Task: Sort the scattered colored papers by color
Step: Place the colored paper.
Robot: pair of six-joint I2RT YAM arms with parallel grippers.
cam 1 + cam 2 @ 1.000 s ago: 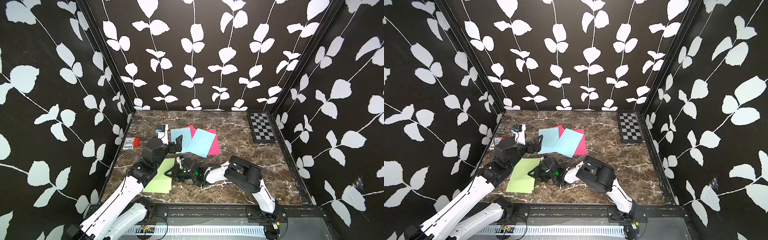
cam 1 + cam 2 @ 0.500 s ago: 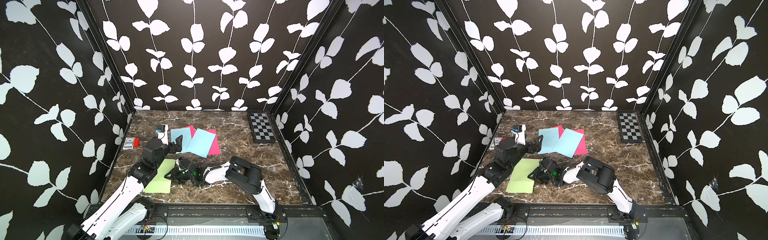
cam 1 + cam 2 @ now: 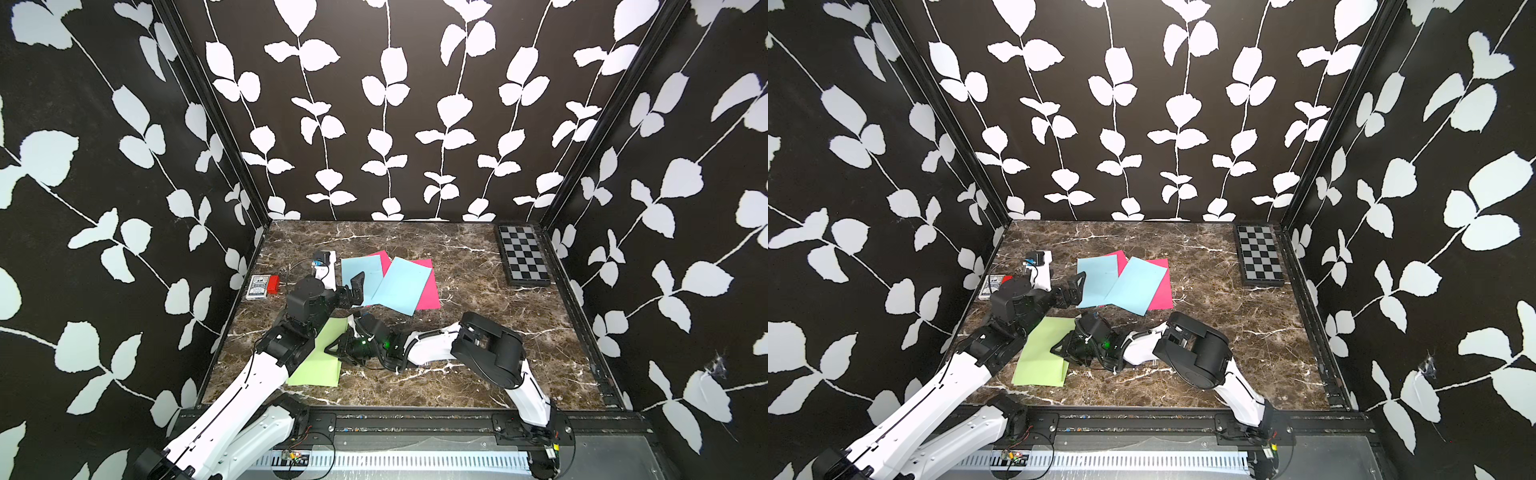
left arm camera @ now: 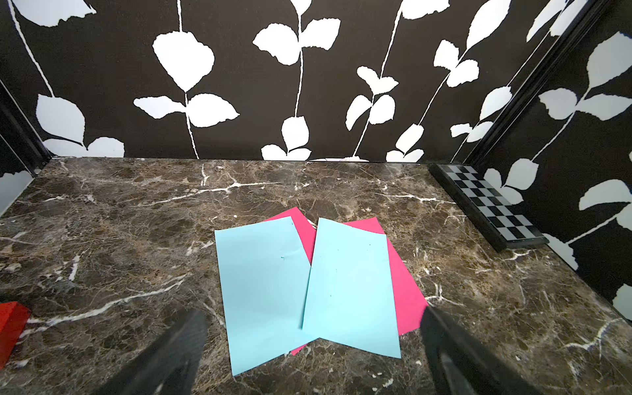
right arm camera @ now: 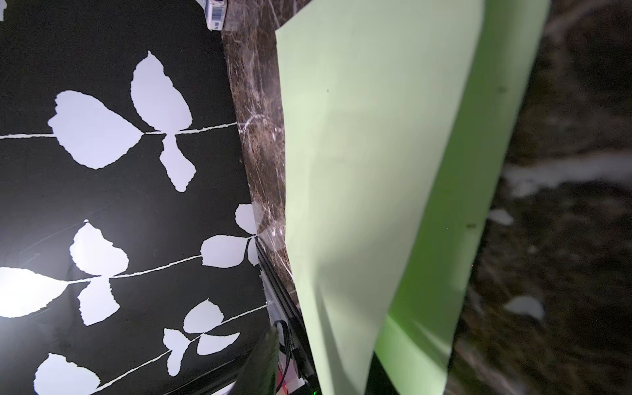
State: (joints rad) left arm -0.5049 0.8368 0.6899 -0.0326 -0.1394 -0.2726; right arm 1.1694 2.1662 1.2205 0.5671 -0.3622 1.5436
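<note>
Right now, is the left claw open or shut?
Open. In its wrist view the left claw's fingers stand wide apart, gripping nothing.

top views: high at front, looking down, marble table (image 3: 478, 257) to back wall (image 3: 395, 104); nearly same scene
left wrist: raised, facing back wall, near blue papers (image 4: 260, 280)
right wrist: rolled, close on green paper (image 5: 376, 171)

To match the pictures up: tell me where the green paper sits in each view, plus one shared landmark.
Top view: green paper, front left on the marble table.
Top view: same spot.
Left wrist: not in it.
Right wrist: fills the middle.
Shared landmark: that marble table, in all four.
</note>
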